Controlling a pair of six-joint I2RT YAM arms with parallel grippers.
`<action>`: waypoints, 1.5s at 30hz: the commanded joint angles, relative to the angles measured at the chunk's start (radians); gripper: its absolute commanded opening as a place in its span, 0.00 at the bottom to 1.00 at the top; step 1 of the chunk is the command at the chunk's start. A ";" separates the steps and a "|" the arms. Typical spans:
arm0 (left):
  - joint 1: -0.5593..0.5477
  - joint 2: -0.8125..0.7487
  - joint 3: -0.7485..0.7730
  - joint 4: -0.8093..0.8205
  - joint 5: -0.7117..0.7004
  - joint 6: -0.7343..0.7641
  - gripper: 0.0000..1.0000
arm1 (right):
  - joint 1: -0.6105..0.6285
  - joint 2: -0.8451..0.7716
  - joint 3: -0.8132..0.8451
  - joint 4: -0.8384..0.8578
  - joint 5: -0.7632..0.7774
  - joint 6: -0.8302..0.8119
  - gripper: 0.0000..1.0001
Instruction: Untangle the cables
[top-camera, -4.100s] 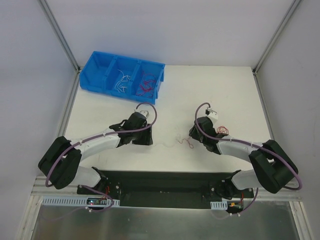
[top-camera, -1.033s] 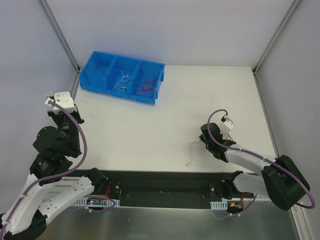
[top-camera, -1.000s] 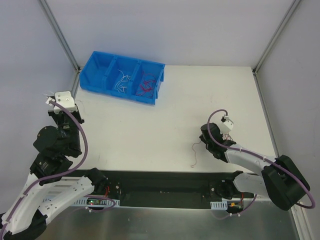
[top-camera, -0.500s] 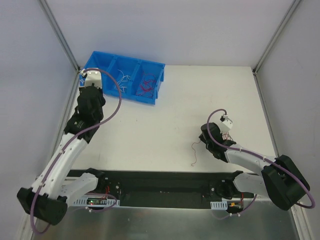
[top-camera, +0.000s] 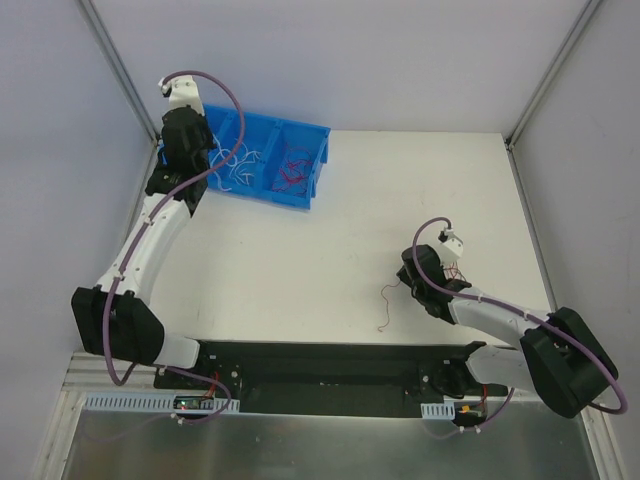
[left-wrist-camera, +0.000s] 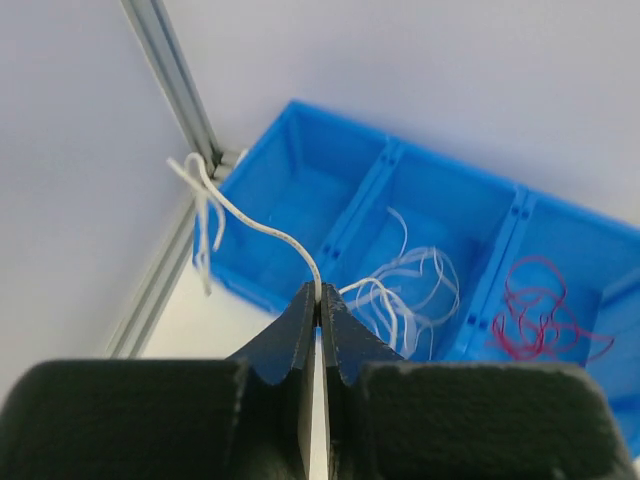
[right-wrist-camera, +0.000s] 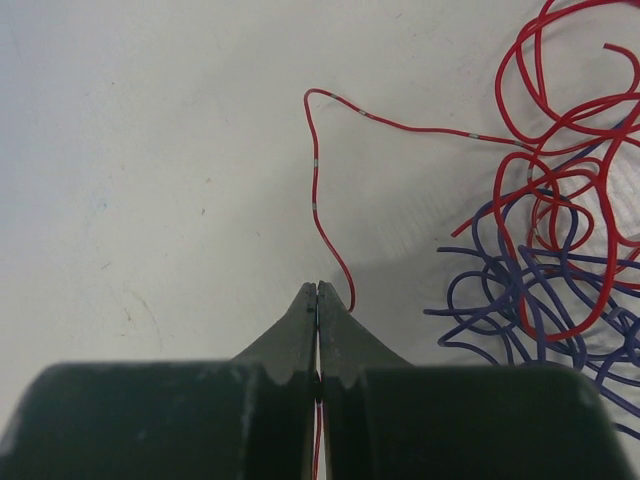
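the left gripper (left-wrist-camera: 318, 300) is up at the far left corner of the table (top-camera: 300, 250), above the blue bin (left-wrist-camera: 450, 170). its jaws are clenched on a thin white wire (left-wrist-camera: 262, 232), which rises from the tips, bends away to the left and ends in a few loose loops in front of the metal post (left-wrist-camera: 170, 70). from the wrist view the wire hangs over the bin's left compartment. the middle compartment holds a heap of white wires (left-wrist-camera: 405, 285) and the right one a heap of red wires (left-wrist-camera: 540, 315).

over on the near right of the table, the right gripper (right-wrist-camera: 317, 290) is low against the surface, its jaws pinched shut on a single red wire (right-wrist-camera: 318, 190). that wire runs up from the tips, kinks, and leads right into the tangled bunch of red and purple wires (right-wrist-camera: 560, 270) lying on the table just beside the gripper. from above, a loose red end (top-camera: 385, 305) trails on the table to the left of that gripper, curling toward the near edge.
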 joint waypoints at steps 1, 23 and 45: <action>0.036 0.082 0.104 0.148 0.066 0.036 0.00 | -0.010 -0.012 0.001 0.036 0.008 -0.002 0.01; 0.056 0.625 0.368 0.182 0.226 -0.063 0.00 | -0.018 0.042 0.039 0.039 -0.017 -0.020 0.01; 0.088 0.516 0.383 -0.142 0.534 -0.301 0.57 | -0.021 0.069 0.073 0.106 -0.149 -0.166 0.01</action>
